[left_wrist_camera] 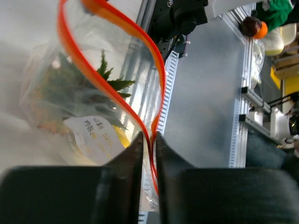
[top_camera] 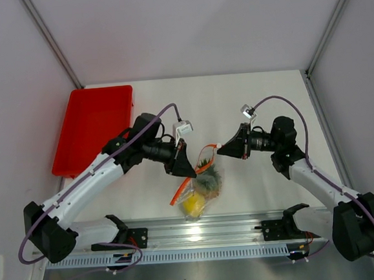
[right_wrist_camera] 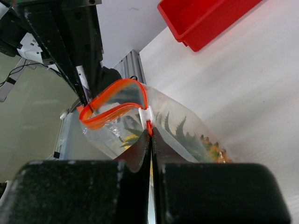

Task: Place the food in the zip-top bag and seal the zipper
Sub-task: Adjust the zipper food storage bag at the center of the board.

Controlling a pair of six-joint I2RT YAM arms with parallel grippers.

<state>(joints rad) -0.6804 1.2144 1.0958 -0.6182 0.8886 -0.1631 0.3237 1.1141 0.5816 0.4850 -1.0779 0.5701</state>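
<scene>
We're sealing: left gripper (left_wrist_camera: pixel 149 137), right gripper (right_wrist_camera: pixel 150 135) both clamped tight on gaping zipper (left_wrist_camera: pixel 131 29). Next, likely slide right toward 8 o'clock.

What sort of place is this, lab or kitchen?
Probably a robotics lab cell: plain white table boxed in by white panels, an aluminium rail for mounting, toy fruit in a zip-top bag.

Clear crinkly zip-top bag (top_camera: pixel 202 185) with red-orange zipper (top_camera: pixel 180 195) and small white slider (right_wrist_camera: pixel 146 113). Inside, bumpy orange pineapple (top_camera: pixel 211 181) with dark green spiky crown (left_wrist_camera: pixel 111 80), yellow lemon (top_camera: pixel 193 205), white label (left_wrist_camera: pixel 91 134) with faint print. Plain red tray (top_camera: pixel 92 128), off-white table (top_camera: pixel 236 104), white left arm (top_camera: pixel 87 183) and right arm (top_camera: pixel 320 181), black left gripper (left_wrist_camera: pixel 148 140) and right gripper (right_wrist_camera: pixel 150 135).
</scene>
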